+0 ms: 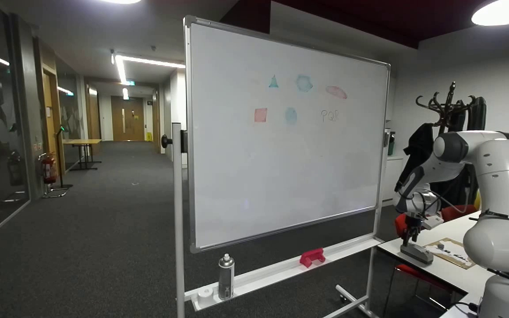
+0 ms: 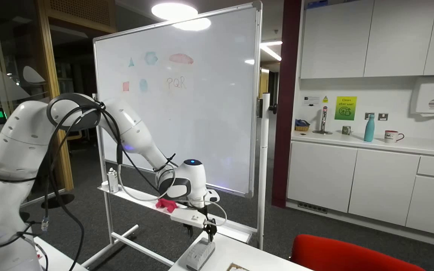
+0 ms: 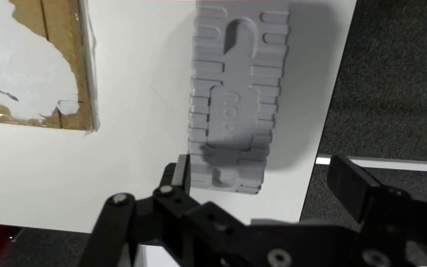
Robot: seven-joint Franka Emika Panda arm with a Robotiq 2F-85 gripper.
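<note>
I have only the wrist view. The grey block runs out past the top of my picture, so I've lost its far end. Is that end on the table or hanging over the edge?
Observer: On the table. In an exterior view, that end of the grey block lies inside the edge of the table.
Operator: Good. What large thing stands close by that my view misses?
Observer: A whiteboard, upright on a stand; both exterior views show it.
</note>
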